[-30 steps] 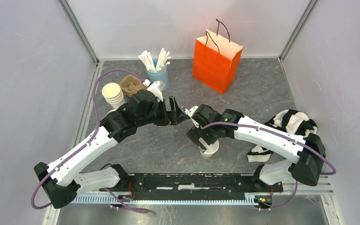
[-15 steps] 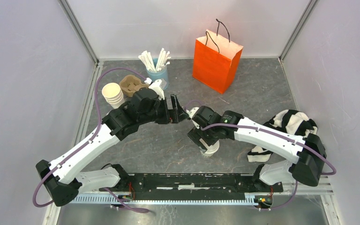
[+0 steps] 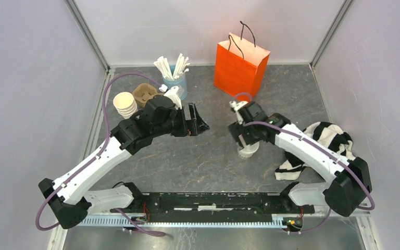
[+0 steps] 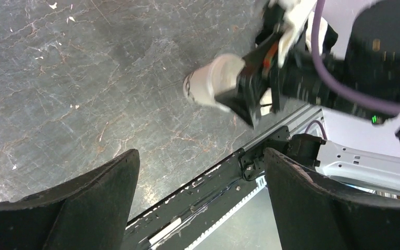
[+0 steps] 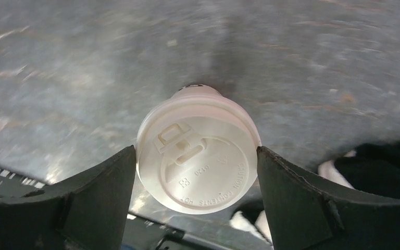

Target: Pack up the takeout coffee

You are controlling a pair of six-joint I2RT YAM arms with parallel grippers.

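- Top view: the right pincer [image 3: 247, 146] is closed around the takeout coffee [image 3: 249, 152], right of the middle of the grey table [image 3: 187, 161]. I cannot tell whether the cup's base touches the table.
- The orange paper bag [image 3: 239, 65] stands upright with its mouth open. It is behind the coffee, toward the back wall, and apart from it.
- A black-and-white striped cloth [image 3: 325, 138] lies to the right of the coffee, partly under the right arm.
- The left pincer [image 3: 200, 120] is spread wide and holds nothing. It points toward the coffee from the left, well apart from it.
- Behind the left arm, at the back left, a stack of lidless cups [image 3: 125, 104], a cardboard carrier [image 3: 146, 95] and a blue cup of white sticks [image 3: 176, 78] sit near each other.
- Left wrist view: the 2 black left fingers [image 4: 83, 208] frame bare table. The coffee shows past them, gripped at its top by the right pincer, with the black rail [image 4: 213, 198] along the table's near edge.
- Right wrist view: the round white lid [image 5: 198, 156], with its sip tab, fills the gap between the 2 right fingers [image 5: 94, 192], and each finger presses on the lid's rim. A bit of the striped cloth shows at the lower right, and the table is blurred.
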